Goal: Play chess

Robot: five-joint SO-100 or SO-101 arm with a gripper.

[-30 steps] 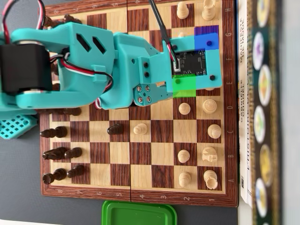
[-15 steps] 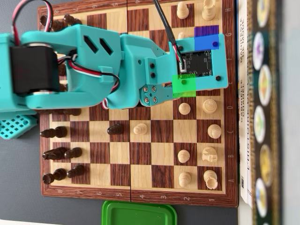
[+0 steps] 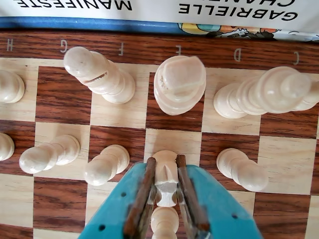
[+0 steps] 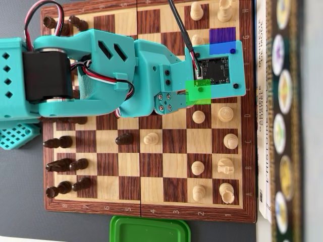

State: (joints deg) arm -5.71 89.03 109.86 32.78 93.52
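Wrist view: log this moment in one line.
gripper: shut on pawn | pawn: white, E file | board: white back rank ahead

Bright, even daylight over my chessboard (image 4: 151, 191) in overhead view; shadows soft and short under pale pieces. Mild sheen on my teal arm (image 4: 101, 75). Book (image 4: 282, 121) at right edge blurred, its cover washed out. Flat green patch (image 4: 198, 92) and blue patch (image 4: 222, 40) overlie board, hard-edged, no texture. In wrist view, light comes from above: white highlights on tall pale piece (image 3: 179, 84), faint shadows beneath. My claw (image 3: 166, 174) soft, out of focus at bottom edge; far pieces lean outward toward corners.
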